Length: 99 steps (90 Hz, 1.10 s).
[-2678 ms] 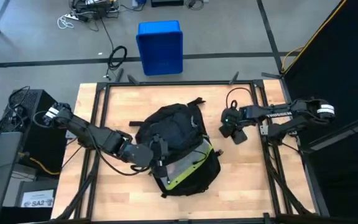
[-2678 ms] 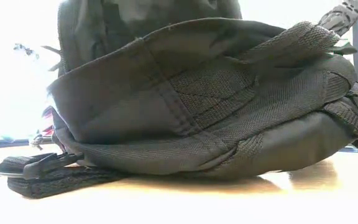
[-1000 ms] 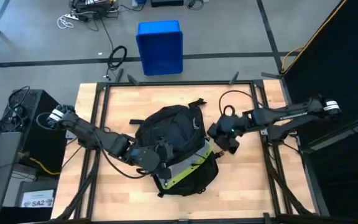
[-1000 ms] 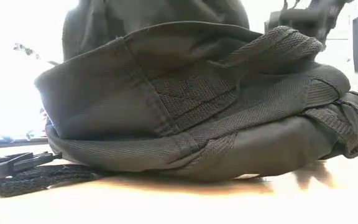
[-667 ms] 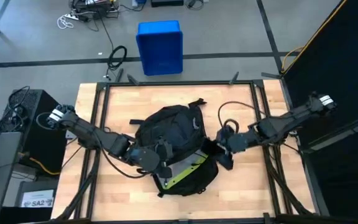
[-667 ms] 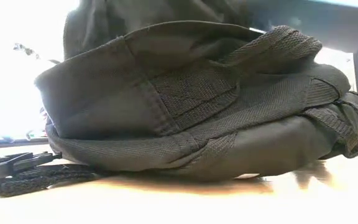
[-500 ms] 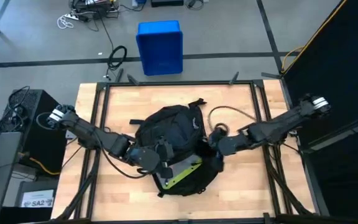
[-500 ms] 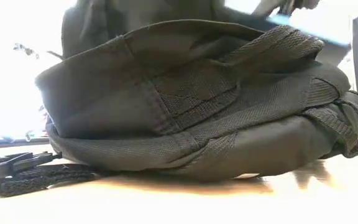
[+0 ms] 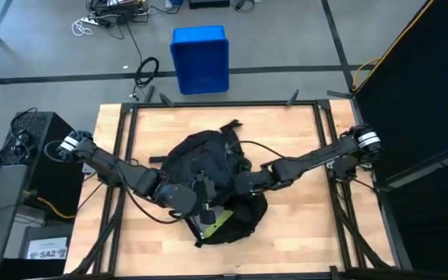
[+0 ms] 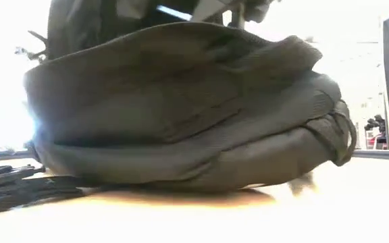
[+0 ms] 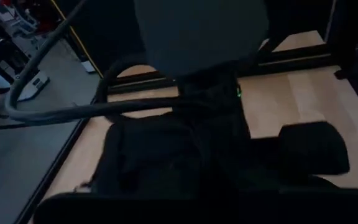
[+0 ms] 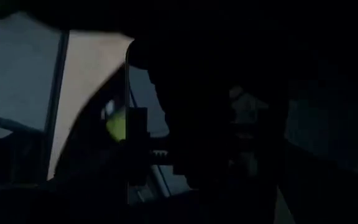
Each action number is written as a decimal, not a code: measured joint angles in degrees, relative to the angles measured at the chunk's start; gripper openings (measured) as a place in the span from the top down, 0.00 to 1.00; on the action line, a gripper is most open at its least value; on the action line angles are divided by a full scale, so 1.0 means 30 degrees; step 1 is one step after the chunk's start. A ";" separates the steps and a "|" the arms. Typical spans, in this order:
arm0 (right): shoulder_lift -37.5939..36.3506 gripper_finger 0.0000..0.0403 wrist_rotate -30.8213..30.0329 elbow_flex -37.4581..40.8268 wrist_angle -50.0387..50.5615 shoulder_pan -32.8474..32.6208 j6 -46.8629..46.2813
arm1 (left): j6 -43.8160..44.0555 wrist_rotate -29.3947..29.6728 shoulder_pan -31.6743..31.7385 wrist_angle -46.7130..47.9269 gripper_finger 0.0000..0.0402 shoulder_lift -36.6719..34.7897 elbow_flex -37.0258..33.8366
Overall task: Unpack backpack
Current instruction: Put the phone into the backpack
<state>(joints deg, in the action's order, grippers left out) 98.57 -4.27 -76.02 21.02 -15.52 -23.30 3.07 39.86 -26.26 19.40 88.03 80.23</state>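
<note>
The black backpack (image 9: 201,159) lies on the table's middle, its bulk filling the low view (image 10: 181,115). Its opening faces the near edge, where a strip of lime-green lining (image 9: 218,220) shows. My left gripper (image 9: 203,208) comes in from the table's left and sits shut at the opening's left edge. My right gripper (image 9: 245,185) reaches in from the table's right and is buried in the opening, hidden by black fabric. Its wrist view is mostly dark, with a lime-green patch (image 12: 114,121). My left gripper holds the backpack at the left edge of its opening (image 9: 199,218), coming from the table's left. The gripper's own body covers the place of contact from above, so the kind of hold does not show. The backpack's underside rests on the table.
A blue bin (image 9: 200,58) stands on the floor beyond the far edge. A black box (image 9: 33,144) sits left of the table. A loose strap with a buckle (image 10: 5,179) lies on the wood. Bare wood (image 9: 306,225) shows at the near right.
My right gripper has gone toward the table's left edge and into the backpack's opening. The backpack has shifted toward the left edge, its top end swinging left, and most of the lime-green lining is now covered.
</note>
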 joint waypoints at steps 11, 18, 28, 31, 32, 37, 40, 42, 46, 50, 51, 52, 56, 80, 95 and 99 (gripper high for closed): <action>0.0034 0.20 -0.0544 -0.0549 -0.0310 0.0257 0.1163 | -0.0048 0.0081 -0.0051 -0.0285 1.00 -0.0073 0.0044; 0.0027 0.20 -0.2010 -0.0529 -0.0570 0.0367 0.1781 | -0.0422 0.0266 -0.0046 -0.0420 1.00 -0.0058 0.0044; 0.0393 0.20 -0.3151 -0.0231 -0.1489 0.0592 0.2058 | -0.0871 0.0357 -0.0014 -0.0519 1.00 -0.0034 0.0026; 0.0620 0.20 -0.3257 -0.0222 -0.1541 0.0608 0.2058 | -0.0904 0.0347 -0.0014 -0.0407 1.00 0.0000 0.0007; 0.0723 0.20 -0.3293 -0.0222 -0.1589 0.0608 0.2044 | -0.0909 0.0329 -0.0014 -0.0397 1.00 0.0000 0.0007; 0.1190 0.20 -0.3361 -0.0222 -0.2122 0.0583 0.1995 | -0.0897 0.0013 -0.0021 -0.0345 1.00 0.0050 0.0007; 0.1510 0.20 -0.3278 -0.0222 -0.2289 0.0569 0.1966 | -0.0875 -0.0101 -0.0028 -0.0160 1.00 0.0071 0.0007; 0.1706 0.20 -0.3164 -0.0222 -0.2431 0.0564 0.1928 | -0.0869 -0.0164 -0.0036 -0.0023 1.00 0.0088 0.0007; 0.1989 0.20 -0.2948 -0.0222 -0.2655 0.0543 0.1842 | -0.0820 -0.0297 -0.0036 0.0283 1.00 0.0088 0.0007; 0.2339 0.20 -0.2907 -0.0238 -0.2662 0.0558 0.1772 | -0.0674 -0.0415 -0.0036 0.0579 1.00 0.0088 0.0007; 0.2409 0.20 -0.2907 -0.0243 -0.2638 0.0563 0.1735 | -0.0580 -0.0443 -0.0036 0.0660 1.00 0.0088 0.0007; 0.2485 0.20 -0.2904 -0.0247 -0.2596 0.0571 0.1704 | -0.0503 -0.0458 -0.0036 0.0740 1.00 0.0097 0.0007; 0.2721 0.20 -0.2857 -0.0259 -0.2298 0.0622 0.1665 | -0.0319 -0.0528 -0.0029 0.1060 1.00 0.0140 0.0006; 0.2848 0.12 -0.1918 -0.0295 -0.0958 0.0465 0.1698 | 0.0495 -0.0612 -0.0007 0.2018 1.00 0.0204 0.0000; 0.2303 0.10 -0.0755 -0.0229 -0.0842 -0.0118 0.1665 | 0.0495 -0.0581 -0.0029 0.1648 1.00 0.0137 0.0075; 0.2146 0.15 -0.0695 -0.0225 -0.1003 -0.0279 0.1665 | 0.0495 -0.0529 -0.0029 0.1597 1.00 0.0102 0.0106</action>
<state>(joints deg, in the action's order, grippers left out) 105.01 -6.36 -76.69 18.01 -16.36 -18.31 4.56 38.27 -26.35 24.19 88.33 80.55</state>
